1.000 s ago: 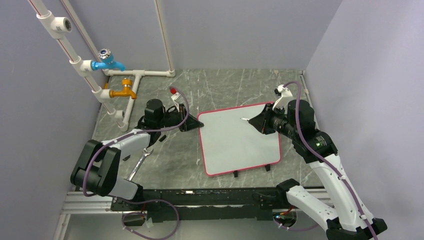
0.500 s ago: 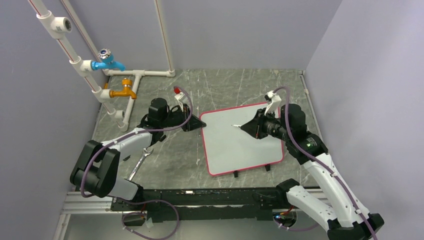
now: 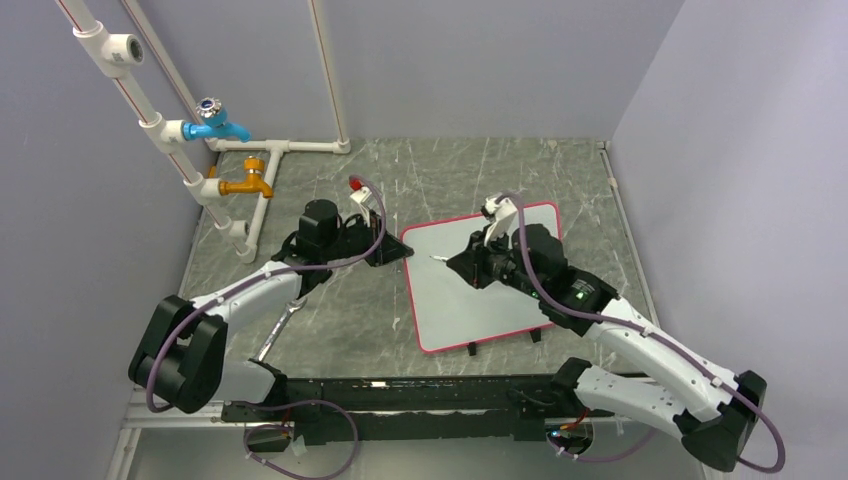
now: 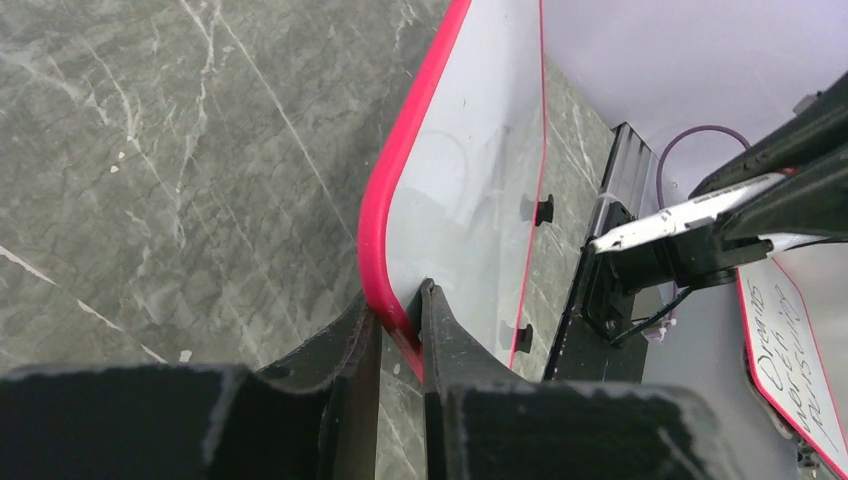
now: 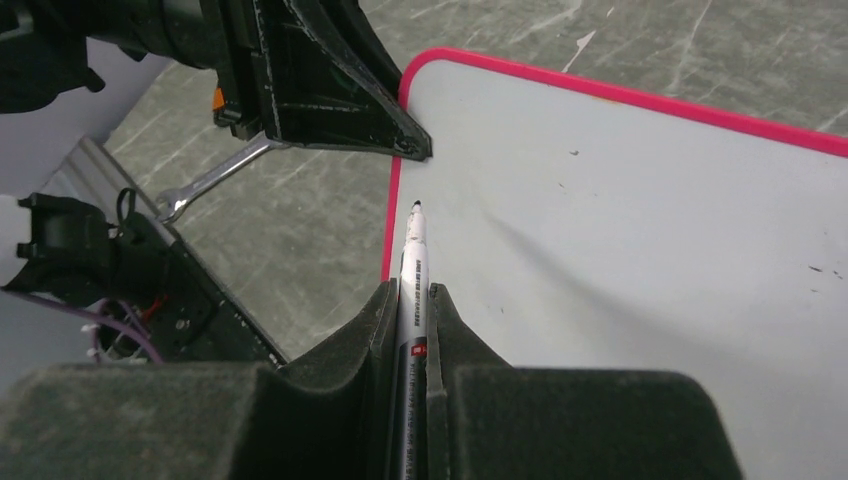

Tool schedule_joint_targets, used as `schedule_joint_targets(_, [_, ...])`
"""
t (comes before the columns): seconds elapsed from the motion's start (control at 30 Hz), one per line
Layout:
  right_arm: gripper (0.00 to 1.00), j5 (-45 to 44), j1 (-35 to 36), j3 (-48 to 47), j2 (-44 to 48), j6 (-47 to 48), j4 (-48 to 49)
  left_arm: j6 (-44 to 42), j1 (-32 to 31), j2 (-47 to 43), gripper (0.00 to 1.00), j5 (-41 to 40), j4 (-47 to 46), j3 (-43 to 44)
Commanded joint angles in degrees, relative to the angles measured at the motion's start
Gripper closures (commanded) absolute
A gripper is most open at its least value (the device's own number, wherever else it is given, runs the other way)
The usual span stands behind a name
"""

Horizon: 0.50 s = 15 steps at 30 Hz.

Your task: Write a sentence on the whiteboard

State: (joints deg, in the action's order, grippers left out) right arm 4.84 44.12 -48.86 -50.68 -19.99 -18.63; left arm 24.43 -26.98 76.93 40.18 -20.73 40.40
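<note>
Far left: white pipes [image 3: 150, 120] climb the wall. They carry a blue tap [image 3: 215, 125] and, below it, an orange tap [image 3: 248, 183].

The tabletop [image 3: 340, 320] is grey marbled stone. A wrench [image 3: 280, 328] lies flat on it beside the left forearm, well apart from the board.

The left fingers [image 4: 425, 310] are closed on the whiteboard [image 3: 460, 310]. They pinch its red rim at the far-left corner (in the wrist view, one finger sits on each side of the rim, with the rim sandwiched between them).

The whiteboard is tilted up at centre-right, its far side well off the tabletop, slightly skewed. Its small black feet [image 3: 470, 348] stick out from the near edge. The face is glossy white with a few tiny dark specks. The pinched corner is raised off the stone.

The right arm reaches in over the board from the right. The right fingers [image 5: 435, 300] are clamped on a marker [image 5: 413, 260], which has a white barrel. Its dark tip pokes out ahead of them, pointing toward the left arm.

The tip sits over the white face just inside the left rim, near the corner the left fingers hold. I cannot tell whether the tip touches the face.
</note>
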Motion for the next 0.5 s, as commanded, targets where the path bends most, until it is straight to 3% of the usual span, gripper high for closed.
schedule_joint_targets(0.0, [1.0,-15.4,6.68,-0.36,-1.45,1.47,5.74,-5.08,-0.64,-2.48,1.0,-6.19,0.47,-0.43])
schedule_joint_targets(0.23, [1.0,-23.97,13.59,-1.13,-5.4,2.16,7.08,-4.74,-0.9,-4.68,1.0,-9.23,-0.54,-2.62])
schedule_joint_targets(0.47, [1.0,-26.47,14.51,-2.89,-9.03,1.3,8.45,-5.25,-1.26,-5.64,1.0,-11.08,-0.02,-3.77])
